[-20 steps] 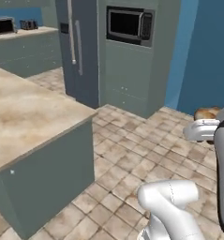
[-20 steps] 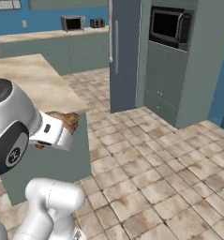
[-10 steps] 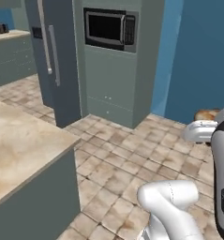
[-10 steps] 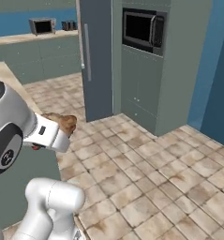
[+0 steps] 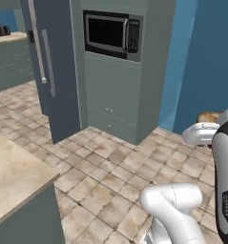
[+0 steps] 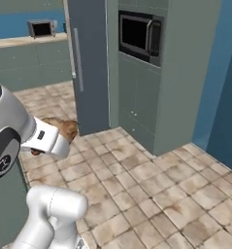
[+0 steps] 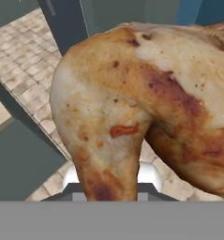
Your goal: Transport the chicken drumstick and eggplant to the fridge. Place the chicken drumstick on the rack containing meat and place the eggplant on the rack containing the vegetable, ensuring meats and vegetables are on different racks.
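Clamped tight on the chicken drumstick (image 7: 146,103), which crowds the hand view and shows in the side views as a golden-brown lump just past the white wrist (image 6: 64,129). Gripper (image 6: 57,136) mostly hidden behind the meat, so hard to say how deep the bite is; probably on the narrow bone end, judging by the way the thick part hangs forward.

Fridge (image 5: 51,66) ahead and to the left, right-hand door open, long grey handle (image 5: 47,62) facing out. Beside it, touching, the grey-green column (image 5: 122,71) with the built-in microwave (image 5: 113,34). Tiled floor (image 5: 115,167) between base and both. Corner of the island counter (image 5: 13,174) close at lower left.

Risks from here:
- Heading for the wrong cabinet: column and fridge side by side, similar in tone, easy to confuse.
- Door swung out into the room: easy to bump with the arm or the drumstick on the way in.
- Slip of the meat: rounded, heavy end out front, shallow hold, jolts from driving.
- Clipping the counter corner while turning toward the fridge.
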